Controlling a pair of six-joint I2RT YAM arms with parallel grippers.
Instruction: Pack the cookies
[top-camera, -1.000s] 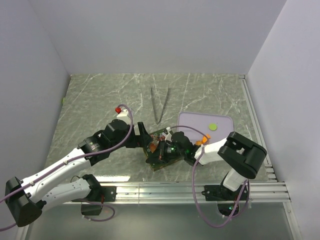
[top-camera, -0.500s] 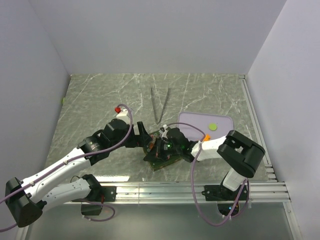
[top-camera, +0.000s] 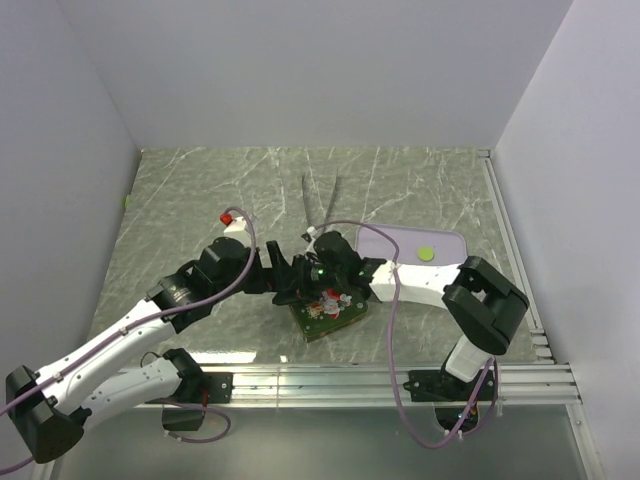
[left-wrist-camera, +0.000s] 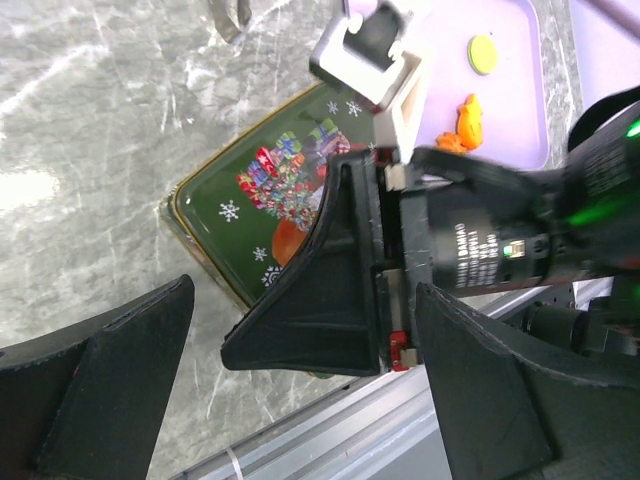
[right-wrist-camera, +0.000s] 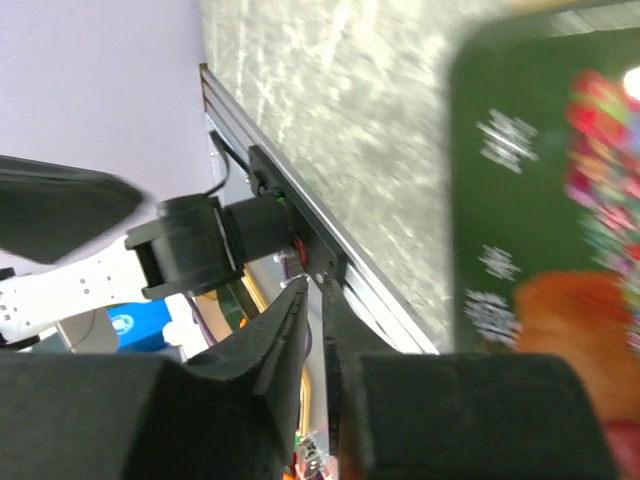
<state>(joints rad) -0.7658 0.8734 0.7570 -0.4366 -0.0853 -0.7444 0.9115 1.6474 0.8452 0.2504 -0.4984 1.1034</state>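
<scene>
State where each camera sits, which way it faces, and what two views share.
Top external: above and behind, looking down on the table; left arm and right arm show.
Left wrist: facing the green tin, tray and cookies; the left gripper's open fingers frame it.
Right wrist: facing back towards the near rail; the right gripper's fingers nearly touch.
All three share the tin.

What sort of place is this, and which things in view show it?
Probably a robot test cell in a lab, not a kitchen: plain white walls box in a marble-patterned table, and a left arm and right arm are bolted to an aluminium rail at its near edge.
</scene>
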